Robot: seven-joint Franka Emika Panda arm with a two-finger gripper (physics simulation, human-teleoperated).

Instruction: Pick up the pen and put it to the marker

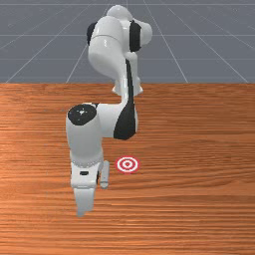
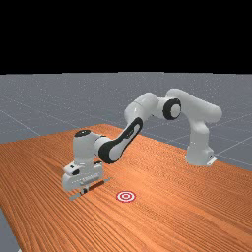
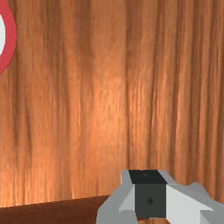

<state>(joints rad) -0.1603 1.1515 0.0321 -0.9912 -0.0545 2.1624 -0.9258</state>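
Note:
In the far view my gripper [image 2: 85, 190] is low over the table, its fingers together at the middle of the hand. The pen [image 2: 75, 196], a thin greyish bar, runs beneath the hand, roughly along its width, with one end out toward the far view's lower left. Whether the fingertips touch it, I cannot tell. The marker, a red and white ringed target [image 1: 127, 164], lies flat to the right of the hand in the front view. In the wrist view, my gripper [image 3: 150, 192] stands with its dark tips close together; a red arc of the target [image 3: 10, 37] shows.
The orange-brown table [image 1: 194, 209] extends around the hand and the target. My arm reaches over the table from its base [image 2: 199, 155] at the far view's right. A dark band, which is the pen, crosses the wood beside the fingers in the wrist view.

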